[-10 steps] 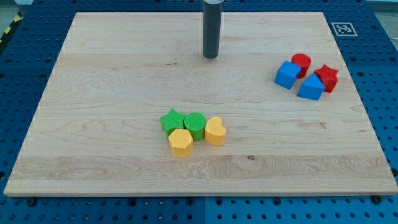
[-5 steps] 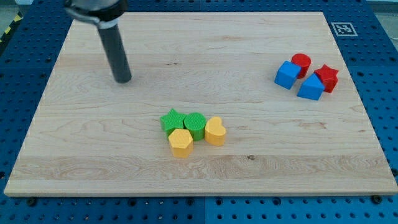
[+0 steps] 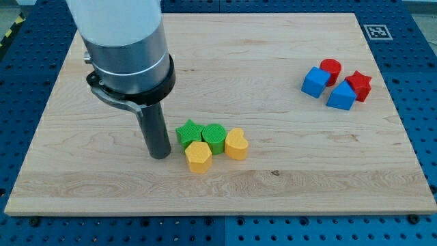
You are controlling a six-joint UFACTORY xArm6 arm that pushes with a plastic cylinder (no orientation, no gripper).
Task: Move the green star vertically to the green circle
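The green star sits near the board's middle, touching the green circle on its right. A yellow hexagon lies just below them and a yellow heart to the right of the circle. My tip rests on the board just left of the green star and the yellow hexagon, a small gap away. The arm's wide grey body fills the view's upper left above the rod.
At the view's upper right stand a red circle, a red star, a blue cube and a blue triangle in a cluster. A marker tag is on the blue table just outside the wooden board's top right corner.
My tip has swept from the board's top middle to the upper left, then down to just left of the green star. No block has moved.
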